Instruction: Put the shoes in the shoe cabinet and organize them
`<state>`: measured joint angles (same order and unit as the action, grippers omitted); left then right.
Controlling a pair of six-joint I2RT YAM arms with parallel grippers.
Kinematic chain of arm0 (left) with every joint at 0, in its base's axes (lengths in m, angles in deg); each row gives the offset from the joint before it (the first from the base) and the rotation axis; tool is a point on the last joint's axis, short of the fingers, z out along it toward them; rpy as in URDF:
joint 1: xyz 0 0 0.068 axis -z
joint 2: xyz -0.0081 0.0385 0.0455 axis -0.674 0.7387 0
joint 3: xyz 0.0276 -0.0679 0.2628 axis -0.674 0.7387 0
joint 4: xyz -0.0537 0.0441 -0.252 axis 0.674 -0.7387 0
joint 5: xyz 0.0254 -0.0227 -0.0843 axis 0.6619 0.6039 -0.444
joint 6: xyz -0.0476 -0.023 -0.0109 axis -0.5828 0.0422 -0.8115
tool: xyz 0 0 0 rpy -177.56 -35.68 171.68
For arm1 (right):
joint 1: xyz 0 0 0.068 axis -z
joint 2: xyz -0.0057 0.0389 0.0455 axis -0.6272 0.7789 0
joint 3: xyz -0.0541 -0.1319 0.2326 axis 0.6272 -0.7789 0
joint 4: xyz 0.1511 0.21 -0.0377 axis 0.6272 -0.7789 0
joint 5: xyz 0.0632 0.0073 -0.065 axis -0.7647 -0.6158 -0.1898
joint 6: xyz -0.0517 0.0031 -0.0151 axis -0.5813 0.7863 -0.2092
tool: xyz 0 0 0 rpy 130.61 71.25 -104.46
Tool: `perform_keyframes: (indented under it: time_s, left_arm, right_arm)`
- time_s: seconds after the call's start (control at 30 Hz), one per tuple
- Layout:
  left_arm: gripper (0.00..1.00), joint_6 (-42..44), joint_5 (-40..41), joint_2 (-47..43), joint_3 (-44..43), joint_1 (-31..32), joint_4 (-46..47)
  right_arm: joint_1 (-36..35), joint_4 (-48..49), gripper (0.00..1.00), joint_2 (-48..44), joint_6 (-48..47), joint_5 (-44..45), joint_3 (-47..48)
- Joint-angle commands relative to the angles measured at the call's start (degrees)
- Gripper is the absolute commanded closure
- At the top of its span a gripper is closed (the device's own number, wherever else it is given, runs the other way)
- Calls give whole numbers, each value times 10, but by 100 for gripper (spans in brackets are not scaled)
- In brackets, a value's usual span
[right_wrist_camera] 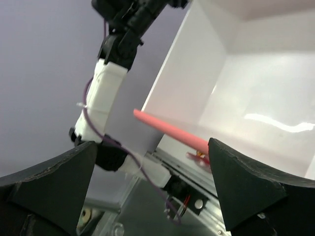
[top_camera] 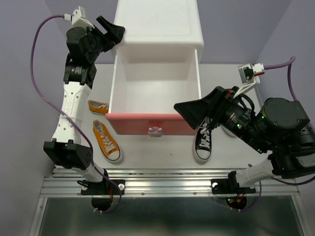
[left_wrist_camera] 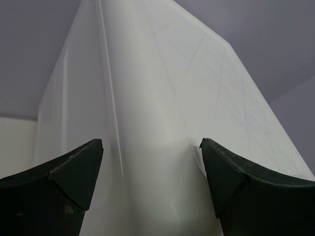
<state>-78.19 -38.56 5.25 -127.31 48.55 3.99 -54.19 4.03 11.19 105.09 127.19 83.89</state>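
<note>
The shoe cabinet [top_camera: 157,24] stands at twelve o'clock on the table [top_camera: 162,153], with its upper drawer [top_camera: 112,88] pulled out toward six o'clock. Inside the drawer only a bare white floor and walls show, behind the pink front [top_camera: 133,124] and its white knob [top_camera: 155,131].

The shoes in sight all lie on the table outside the drawer. One orange shoe [top_camera: 106,141] lies at about seven o'clock from the drawer. A second orange shoe [top_camera: 97,106] is at nine o'clock, just beside the drawer's left wall and partly under the left arm [top_camera: 74,98]. A black shoe [top_camera: 203,141] sits at five o'clock, near the right end of the pink front, partly covered by the right gripper [top_camera: 193,112].

That gripper hangs over the drawer's front right corner, its jaws spread and grasping nothing. The left gripper [top_camera: 110,30] is at eleven o'clock, beside the cabinet's left side, and is likewise released.

The shoes show only from above. The left wrist view shows just the cabinet's white wall rising between two dark fingers [left_wrist_camera: 69,182], close in front of them. The right wrist view looks between its own fingers [right_wrist_camera: 251,182] into the drawer's white inside, with the pink front's top edge crossing as a stripe and the left arm beyond.
</note>
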Motion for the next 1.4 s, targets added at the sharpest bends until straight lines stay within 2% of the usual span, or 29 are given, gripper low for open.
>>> perform_keyframes:
  time_s: [0.0, 0.13, 0.2, 0.27, 0.3, 0.37, 0.4, 0.5, 0.57, 0.6, 0.67, 0.7, 0.77, 0.97, 1.07, 1.13, 1.17, 1.23, 1.33, 1.37]
  left_arm:
    - [9, 33, 20, 29, 22, -2, -99]
    - [9, 27, 20, 29, 22, -2, -102]
    - [9, 19, 17, 30, 25, -2, -101]
    - [9, 14, 14, 30, 28, -2, -102]
    - [9, 8, 13, 29, 30, -2, -100]
    - [9, 7, 13, 31, 29, -2, -99]
    - [9, 7, 13, 30, 29, -2, -99]
    - [9, 10, 18, 29, 26, -2, -103]
    - [9, 13, 23, 29, 23, -2, -113]
    - [9, 15, 24, 28, 22, -2, -115]
    - [9, 17, 27, 25, 26, -2, -118]
    - [9, 18, 28, 23, 28, -2, -119]
    - [9, 18, 28, 20, 31, -2, -121]
    - [9, 23, 28, 14, 43, -2, -123]
    - [9, 26, 27, 14, 49, -2, -125]
    - [9, 29, 24, 13, 53, -2, -125]
    - [9, 29, 23, 13, 56, -2, -125]
    - [9, 31, 22, 12, 61, -2, -125]
    - [9, 34, 16, 11, 66, -2, -125]
    - [9, 37, 16, 11, 67, -2, -125]
  right_arm:
    - [0, 42, 0, 43, -82, 160, 41]
    - [18, 47, 0, 107, -215, 365, 154]
    - [35, 53, 0, 111, -231, 396, 181]
    - [35, 97, 0, 80, -287, 430, 149]
    - [40, 264, 0, 60, -358, 438, 50]
    - [69, 515, 0, 21, -571, 430, -42]
    - [85, 520, 0, 23, -586, 427, -63]
    - [141, 520, 0, 68, -633, 413, -26]
    - [184, 520, 0, 139, -709, 390, 31]
    - [184, 520, 0, 140, -738, 384, 57]
    - [231, 520, 0, 220, -814, 365, 139]
    - [246, 520, 0, 241, -826, 352, 159]
    - [285, 520, 0, 271, -829, 310, 181]
    - [356, 516, 0, 263, -780, 194, 115]
    - [394, 461, 0, 261, -718, 108, 124]
    - [441, 371, 0, 256, -668, 42, 143]
    - [456, 344, 0, 252, -627, -38, 144]
    - [495, 303, 0, 241, -586, -120, 124]
    - [565, 217, 0, 247, -544, -196, 128]
    - [584, 185, 0, 248, -508, -256, 131]
